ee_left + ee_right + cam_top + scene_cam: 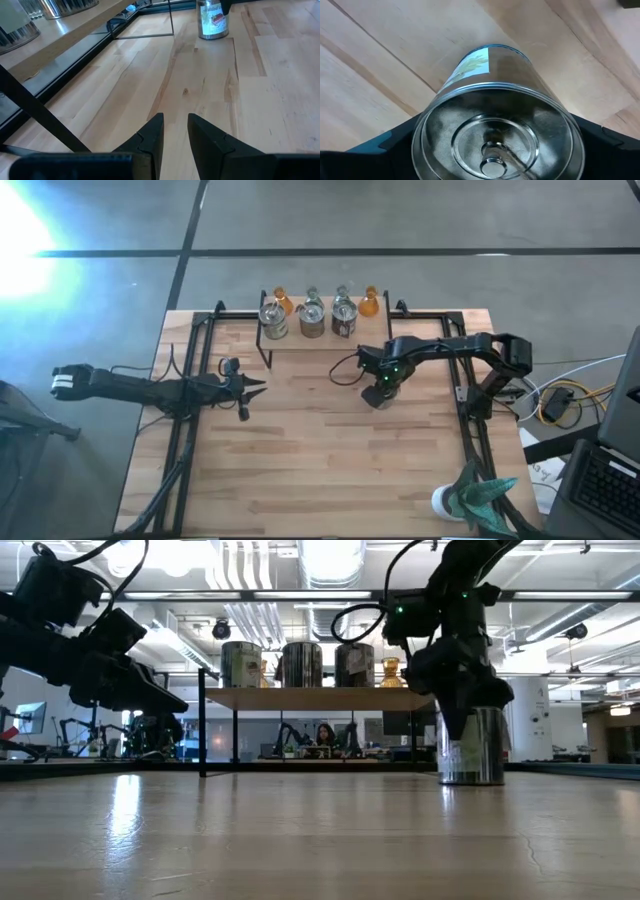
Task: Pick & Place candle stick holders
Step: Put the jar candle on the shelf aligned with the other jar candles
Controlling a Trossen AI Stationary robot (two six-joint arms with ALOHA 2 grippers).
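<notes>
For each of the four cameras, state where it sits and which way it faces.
High view: overhead, straight down on the table; left gripper and both arms show.
Low view: table height, level across to the shelf; both arms hang in from above.
Left wrist view: over that arm's narrowly parted fingers, along the wood.
Right wrist view: down into the silvery jar holder, right gripper straddling it.
Shared: that jar shows in all four views.

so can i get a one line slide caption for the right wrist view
Right gripper straddling an upright silvery jar on the wooden table, seen from above.
</notes>
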